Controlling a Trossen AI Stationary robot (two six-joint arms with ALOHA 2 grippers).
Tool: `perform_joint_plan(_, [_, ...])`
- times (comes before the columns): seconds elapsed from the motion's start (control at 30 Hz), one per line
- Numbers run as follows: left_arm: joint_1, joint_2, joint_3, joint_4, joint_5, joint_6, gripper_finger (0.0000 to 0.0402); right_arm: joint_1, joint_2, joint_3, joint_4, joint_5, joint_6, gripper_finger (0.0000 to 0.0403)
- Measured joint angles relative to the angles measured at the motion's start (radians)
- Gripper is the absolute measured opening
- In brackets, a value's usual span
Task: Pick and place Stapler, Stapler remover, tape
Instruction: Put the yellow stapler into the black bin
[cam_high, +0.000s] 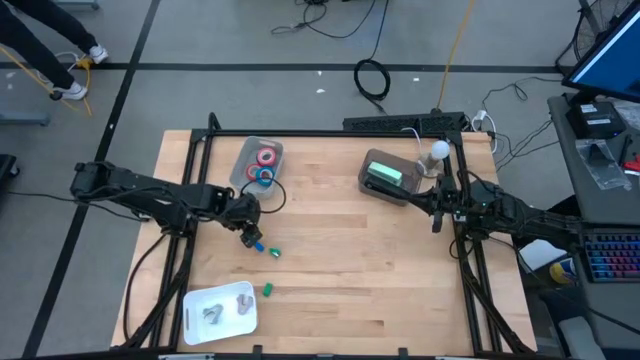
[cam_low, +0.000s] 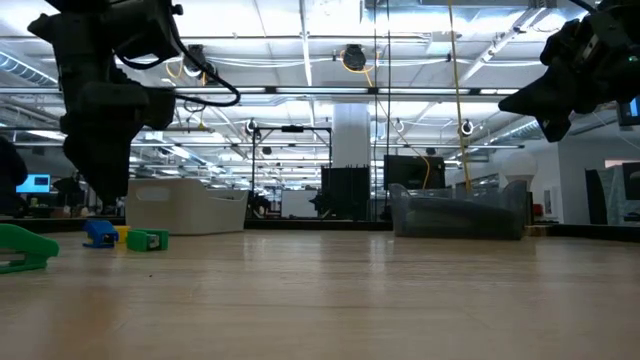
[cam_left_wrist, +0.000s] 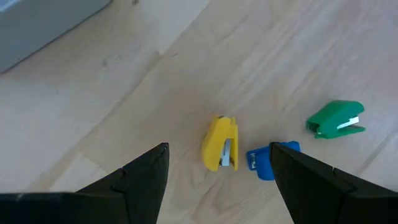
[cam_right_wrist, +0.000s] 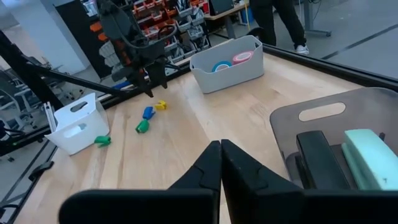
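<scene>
Hovering open-jawed, the left gripper (cam_left_wrist: 217, 180) is poised over the yellow remover (cam_left_wrist: 221, 143).
A straight descent and closing is called for; the right gripper (cam_right_wrist: 221, 163) is parked shut, far right.

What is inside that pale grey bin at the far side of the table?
The grey bin holds ring-shaped tape rolls: red or pink ones and blue ones show from above. Their exact number is unclear, since they overlap, and anything beneath them is covered.

Both arms matte black, chunky jointed segments, black cables looping alongside. Left claw (cam_left_wrist: 217, 177): two dark, tapering, flat-faced fingers. Right claw (cam_right_wrist: 221, 165): black pointed fingers, on a wide black base.
</scene>
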Motion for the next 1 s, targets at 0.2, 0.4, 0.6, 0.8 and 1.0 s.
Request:
perform_joint_plan(0.2, [0.0,0.053,0.0,0.033,0.022,-0.002,0.0278,0.0,0.0,0.0,0.0,0.0,-0.001,0.0])
perform_joint_plan(0.4, [-0.001,0.132,0.0,0.027,0.035,0.003,0.0278,0.0,0.0,0.0,0.0,0.0,0.006,0.0])
perform_joint_plan(0.6, [-0.001,0.184,0.0,0.034,0.035,0.008,0.0278,0.0,0.0,0.0,-0.001,-0.004,0.016,0.0])
perform_joint_plan(0.8, [-0.001,0.215,0.0,0.034,0.027,0.012,0.0278,0.0,0.0,0.0,-0.001,-0.004,0.021,0.0])
perform_joint_plan(1.0, [-0.001,0.213,0.0,0.04,0.027,0.016,0.0278,0.0,0.0,0.0,-0.001,-0.004,0.022,0.0])
